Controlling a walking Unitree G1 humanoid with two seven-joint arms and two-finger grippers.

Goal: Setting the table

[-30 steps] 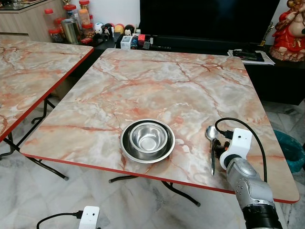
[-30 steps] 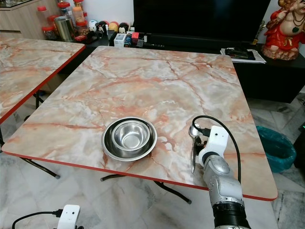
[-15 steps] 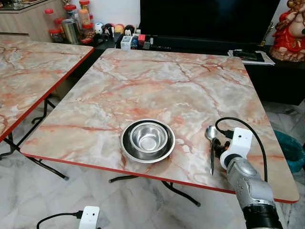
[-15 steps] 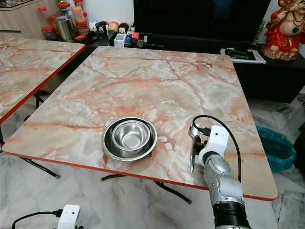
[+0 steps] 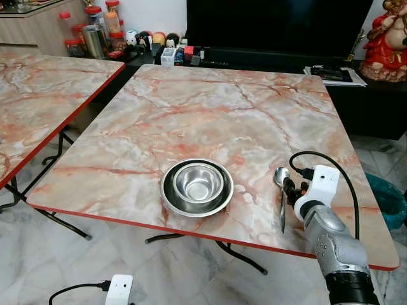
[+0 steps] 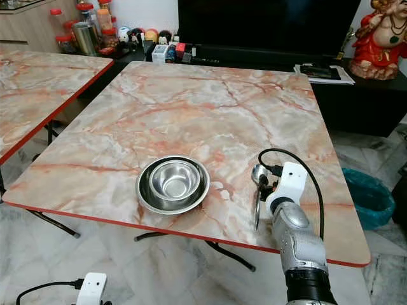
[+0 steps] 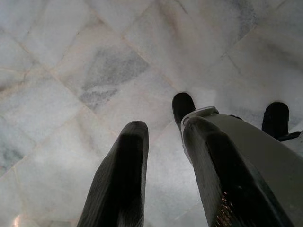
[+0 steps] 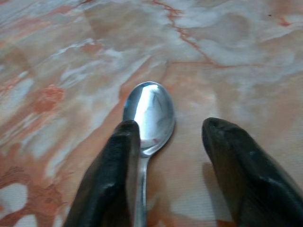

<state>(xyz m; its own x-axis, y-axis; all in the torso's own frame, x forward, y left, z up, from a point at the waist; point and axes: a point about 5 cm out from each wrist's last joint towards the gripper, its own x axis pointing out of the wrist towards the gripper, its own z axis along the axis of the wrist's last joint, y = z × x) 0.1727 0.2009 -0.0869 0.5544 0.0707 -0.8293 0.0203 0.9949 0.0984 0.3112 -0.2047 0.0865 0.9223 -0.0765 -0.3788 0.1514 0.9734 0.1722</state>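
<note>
A steel spoon lies flat on the marble table near the front right, its bowl pointing away from me. My right gripper hovers low over it and is open. One finger sits along the spoon's handle and the other finger stands apart over bare table. Left of the spoon, a small steel bowl rests inside a steel plate. My left gripper hangs open over the floor.
The table's red front edge runs just below the plate. A second marble table stands at the left. A dark TV cabinet with jars lines the back, and a teal bin sits on the floor at the right.
My right gripper has risen slightly over the spoon. The spoon, steel bowl and plate have stayed put.
</note>
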